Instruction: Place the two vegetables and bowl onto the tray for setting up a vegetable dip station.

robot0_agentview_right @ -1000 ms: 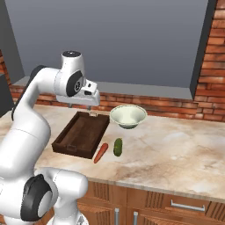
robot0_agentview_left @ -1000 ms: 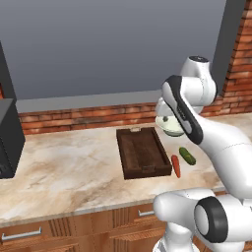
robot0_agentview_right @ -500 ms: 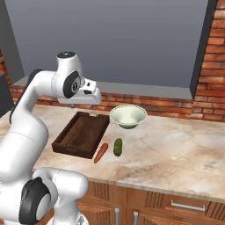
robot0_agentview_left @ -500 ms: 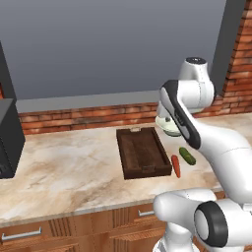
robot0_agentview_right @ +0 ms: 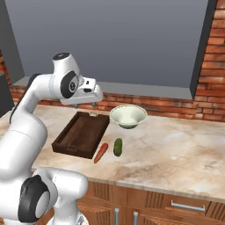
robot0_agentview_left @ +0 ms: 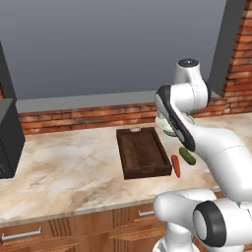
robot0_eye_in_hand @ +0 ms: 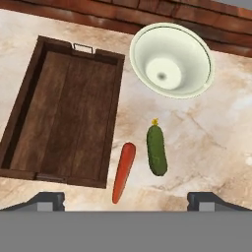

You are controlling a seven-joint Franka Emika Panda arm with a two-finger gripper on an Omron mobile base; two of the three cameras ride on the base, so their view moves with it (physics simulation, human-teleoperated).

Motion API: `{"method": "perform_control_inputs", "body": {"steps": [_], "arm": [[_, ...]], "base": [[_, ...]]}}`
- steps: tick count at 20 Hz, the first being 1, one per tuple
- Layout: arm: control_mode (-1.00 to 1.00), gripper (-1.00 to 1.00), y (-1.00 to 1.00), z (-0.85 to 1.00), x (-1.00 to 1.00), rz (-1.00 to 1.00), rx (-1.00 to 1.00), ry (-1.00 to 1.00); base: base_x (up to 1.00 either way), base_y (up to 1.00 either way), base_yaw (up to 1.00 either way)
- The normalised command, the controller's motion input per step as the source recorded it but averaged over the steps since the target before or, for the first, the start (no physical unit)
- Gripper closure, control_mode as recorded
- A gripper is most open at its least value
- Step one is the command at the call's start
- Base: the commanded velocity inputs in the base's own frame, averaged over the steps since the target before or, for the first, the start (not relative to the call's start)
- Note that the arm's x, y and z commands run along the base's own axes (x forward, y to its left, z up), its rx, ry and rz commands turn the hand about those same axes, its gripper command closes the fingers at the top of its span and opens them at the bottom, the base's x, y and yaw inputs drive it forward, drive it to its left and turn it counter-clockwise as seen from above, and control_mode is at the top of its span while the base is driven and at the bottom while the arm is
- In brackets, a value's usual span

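Observation:
The dark brown wooden tray [robot0_eye_in_hand: 64, 108] lies on the marble counter with nothing in it, also seen as the tray [robot0_agentview_right: 81, 134] and the tray [robot0_agentview_left: 142, 152]. Right of it lie the orange-red carrot [robot0_eye_in_hand: 123, 170] and the dark green cucumber [robot0_eye_in_hand: 157, 150], side by side and apart. The pale bowl [robot0_eye_in_hand: 172, 59] stands upright behind them near the brick wall. My gripper [robot0_eye_in_hand: 125, 201] hangs high above the carrot, open and holding nothing. In the right base view my hand [robot0_agentview_right: 88, 93] hovers over the tray's far end, with the carrot [robot0_agentview_right: 100, 153], cucumber [robot0_agentview_right: 117, 146] and bowl [robot0_agentview_right: 128, 116] to its right.
A low brick backsplash [robot0_agentview_right: 176, 105] under a grey window runs along the counter's back. A dark appliance [robot0_agentview_left: 7, 138] stands at the far left. Bare marble [robot0_agentview_right: 176, 149] stretches right of the bowl. Drawer fronts [robot0_agentview_left: 29, 234] sit below the counter's front edge.
The arm's upper links have swung slightly to the left, while the hand stays over the tray's far end. Tray, bowl, carrot and cucumber have not moved.

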Motion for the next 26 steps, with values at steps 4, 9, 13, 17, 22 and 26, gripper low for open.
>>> {"method": "perform_control_inputs", "body": {"steps": [4, 9, 13, 17, 22, 26], "arm": [[-1.00, -1.00, -0.14, -0.01, 0.12, 0.01, -0.12, -0.01], [-1.00, -1.00, -0.17, -0.01, 0.18, 0.03, -0.11, 0.00], [-1.00, -1.00, -0.19, -0.07, 0.18, 0.05, -0.10, 0.00], [-1.00, -1.00, -0.07, -0.32, 0.17, 0.08, -0.14, 0.00], [-1.00, -1.00, 0.00, -0.46, 0.21, 0.12, -0.15, 0.00], [-1.00, -1.00, 0.00, -0.34, 0.32, 0.11, -0.09, 0.00]], "base": [[0.00, 0.00, 0.00], [0.00, 0.00, 0.00], [0.00, 0.00, 0.00], [0.00, 0.00, 0.00], [0.00, 0.00, 0.00], [0.00, 0.00, 0.00]]}}
